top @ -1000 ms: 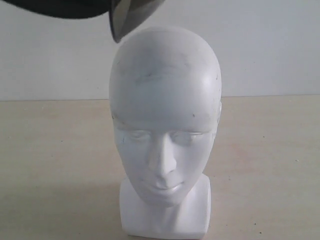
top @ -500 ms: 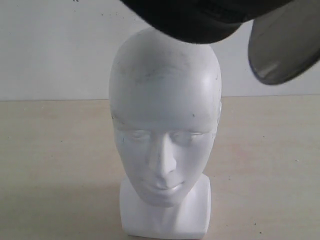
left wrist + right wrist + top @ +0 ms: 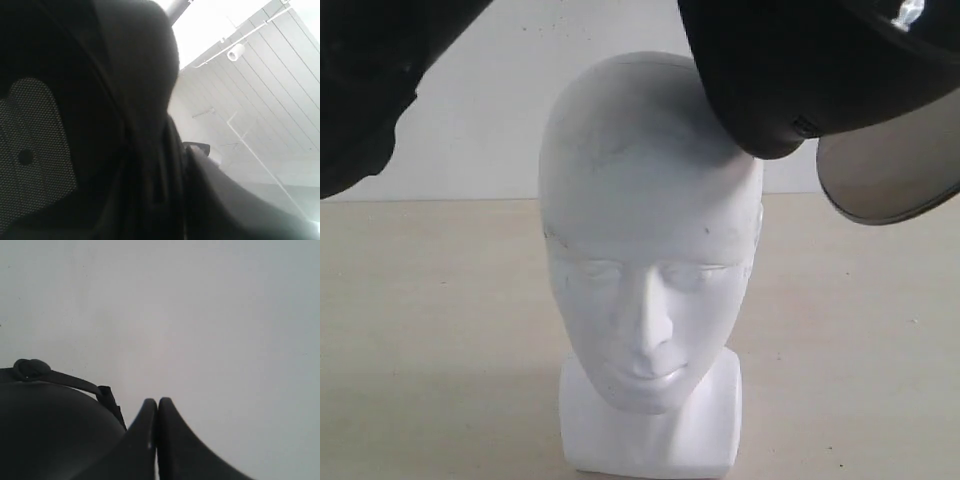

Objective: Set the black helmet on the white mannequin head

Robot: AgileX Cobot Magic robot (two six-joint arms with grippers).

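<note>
The white mannequin head (image 3: 650, 230) stands upright on its blocky neck base, facing the exterior camera. The black helmet (image 3: 810, 70) hangs at the top right, its lower edge touching or just over the right side of the crown, and its smoky visor (image 3: 895, 175) sticks out to the right. A blurred dark mass, the left arm (image 3: 370, 90), fills the top left. The helmet's mesh lining (image 3: 35, 150) crowds the left wrist view, and my left gripper (image 3: 187, 150) seems clamped on its rim. My right gripper (image 3: 157, 407) is shut on nothing, beside the helmet shell (image 3: 50, 430) and a strap (image 3: 75, 381).
The head stands on a pale beige table (image 3: 430, 330) in front of a plain white wall (image 3: 520, 120). Bare tabletop lies on both sides of the neck base. The left wrist view also takes in a white ceiling with pipes (image 3: 260, 100).
The helmet has swung from the top left, across the crown, to the top right and come lower. The dark left arm has entered at the top left. The head has not moved.
</note>
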